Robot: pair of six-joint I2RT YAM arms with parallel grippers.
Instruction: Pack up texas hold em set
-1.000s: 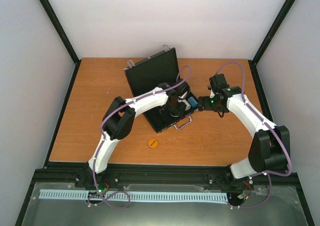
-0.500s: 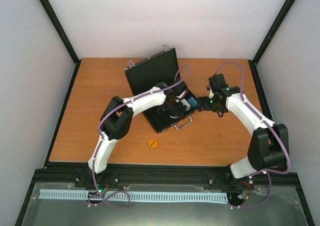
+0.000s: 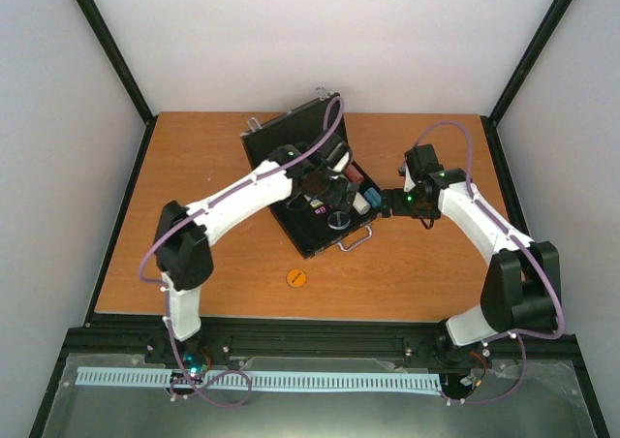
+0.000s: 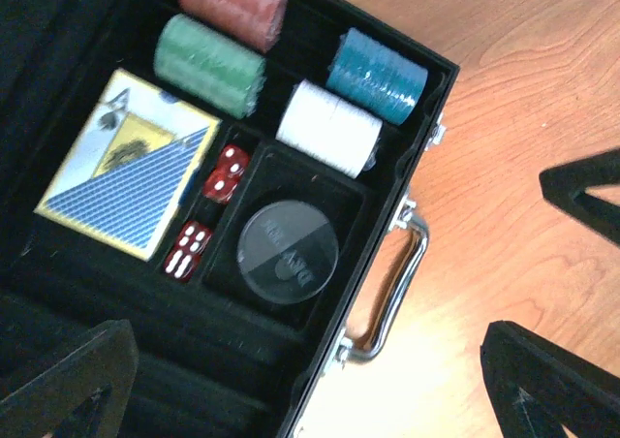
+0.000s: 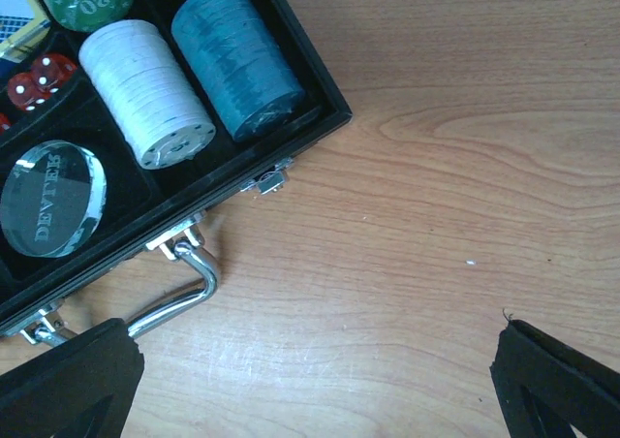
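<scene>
The black briefcase (image 3: 291, 142) lies open in mid-table, lid up at the back. In the left wrist view it holds red (image 4: 232, 7), green (image 4: 208, 65), blue (image 4: 378, 62) and white (image 4: 329, 128) chip stacks, the blue-white card box (image 4: 131, 176), four red dice (image 4: 225, 174), and the clear disc (image 4: 288, 252). My left gripper (image 3: 332, 178) hovers open and empty over the tray. My right gripper (image 3: 380, 203) is open and empty over bare table by the case's right corner. The orange disc (image 3: 296, 277) lies on the table in front of the case.
The case's silver handle (image 5: 174, 297) and a latch (image 5: 271, 178) stick out from its front edge toward my right gripper. Wooden table (image 3: 194, 254) lies left of and in front of the case. Black frame posts stand at the table's corners.
My left arm has swung back and left, lifting its gripper toward the lid and uncovering the tray's contents. The right arm has stayed nearly still.
</scene>
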